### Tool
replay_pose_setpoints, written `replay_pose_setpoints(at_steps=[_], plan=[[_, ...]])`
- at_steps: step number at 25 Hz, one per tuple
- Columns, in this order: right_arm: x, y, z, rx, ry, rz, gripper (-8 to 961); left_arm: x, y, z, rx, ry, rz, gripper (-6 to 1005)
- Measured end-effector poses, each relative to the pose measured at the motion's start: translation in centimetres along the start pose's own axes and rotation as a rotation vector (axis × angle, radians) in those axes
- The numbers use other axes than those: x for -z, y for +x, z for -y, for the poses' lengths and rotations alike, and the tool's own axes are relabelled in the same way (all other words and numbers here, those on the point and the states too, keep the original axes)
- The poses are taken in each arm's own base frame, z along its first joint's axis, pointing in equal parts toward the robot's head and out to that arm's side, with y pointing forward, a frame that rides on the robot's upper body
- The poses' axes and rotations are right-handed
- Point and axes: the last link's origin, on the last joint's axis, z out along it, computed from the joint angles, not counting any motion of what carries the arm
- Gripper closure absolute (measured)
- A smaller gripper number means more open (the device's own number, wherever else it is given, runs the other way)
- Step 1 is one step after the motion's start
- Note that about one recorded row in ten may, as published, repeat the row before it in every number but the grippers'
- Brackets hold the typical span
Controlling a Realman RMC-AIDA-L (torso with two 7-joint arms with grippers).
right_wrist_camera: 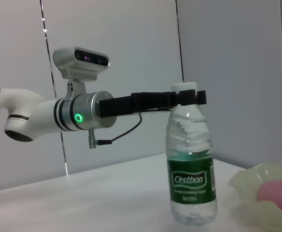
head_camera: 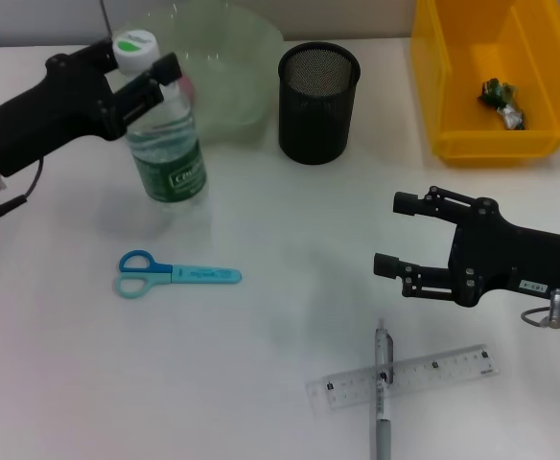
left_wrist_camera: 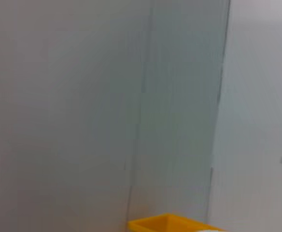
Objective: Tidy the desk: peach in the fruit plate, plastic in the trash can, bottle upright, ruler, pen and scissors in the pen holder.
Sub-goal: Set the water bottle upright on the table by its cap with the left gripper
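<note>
Head view, nearest row: clear ruler lying flat on the white table, with a grey pen laid across it so the two touch and form a cross. Just beyond them, right gripper hovering low over the table, its two fingers spread wide apart with nothing between them.

Middle row: blue-handled scissors lying flat and closed, well apart from ruler and pen, toward the robot's left.

Next row: water bottle held upright by the left gripper, green label, white cap. Left gripper at the bottle's neck just under the cap, fingers closed narrowly on either side of it. The right wrist view confirms this: bottle held upright, black fingers of the left gripper reaching level to the neck and touching it.

Far row: pale green fruit plate directly behind the bottle, with a pink peach partly visible past the bottle's shoulder; in the right wrist view the peach sits inside the plate. Black mesh pen holder upright beside the plate. Yellow bin at the far right corner, holding a crumpled piece of plastic.

Left wrist view: wall panels and a corner of the yellow bin only.
</note>
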Motion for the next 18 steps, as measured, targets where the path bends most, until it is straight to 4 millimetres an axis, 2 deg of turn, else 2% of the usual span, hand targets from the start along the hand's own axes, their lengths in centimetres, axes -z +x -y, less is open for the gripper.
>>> replay_pose_setpoints(at_steps=[6, 10, 18], plan=[[0.0, 0.0, 0.0, 0.0, 0.001, -0.001, 135, 0.2, -0.1, 1.0, -0.019, 0.094, -0.013, 556], [0.0, 0.1, 0.1, -0.001, 0.009, -0.006, 135, 0.5, -0.9, 2.4, -0.022, 0.208, 0.017, 556], [0.0, 0.2, 0.1, -0.003, 0.01, -0.006, 135, 0.6, -1.1, 2.9, -0.029, 0.254, 0.016, 555]])
